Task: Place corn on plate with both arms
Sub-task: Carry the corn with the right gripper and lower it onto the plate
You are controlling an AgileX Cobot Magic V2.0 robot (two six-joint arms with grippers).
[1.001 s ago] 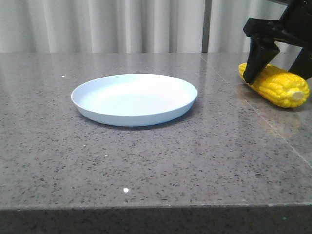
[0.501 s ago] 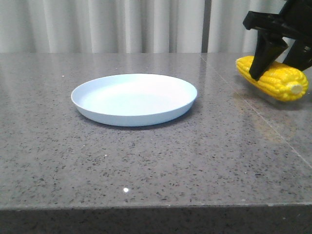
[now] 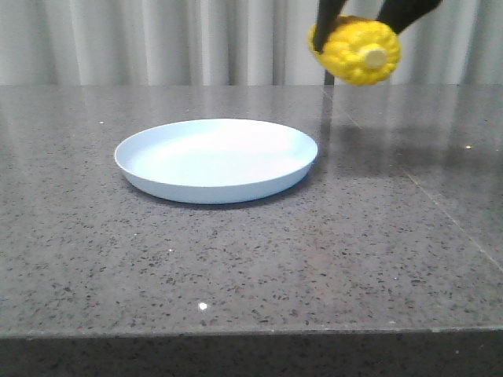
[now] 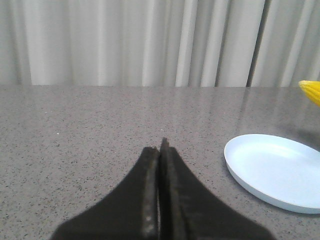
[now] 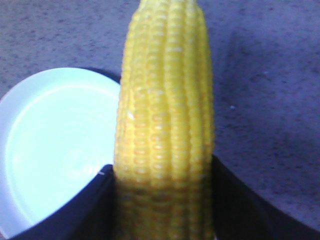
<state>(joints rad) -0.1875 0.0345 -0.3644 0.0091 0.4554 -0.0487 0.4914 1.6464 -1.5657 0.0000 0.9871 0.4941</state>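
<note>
Item: corn, one bright yellow cob, held in the air above the grey speckled tabletop, up and to the right of the plate and clear of it; its pale stub end faces the front camera. Holder: right gripper, jaws clamped on the cob from both sides, a dark finger pressed against each flank (in the front view only the finger ends show, at the top edge). In the right wrist view the cob runs lengthwise away from the fingers, with the plate below and beside it. Item: plate, round, pale blue-white, low rim, resting flat on the tabletop. Left gripper: jaws closed together, holding nothing, over the tabletop well apart from the plate; the cob's tip shows at that view's edge.
</note>
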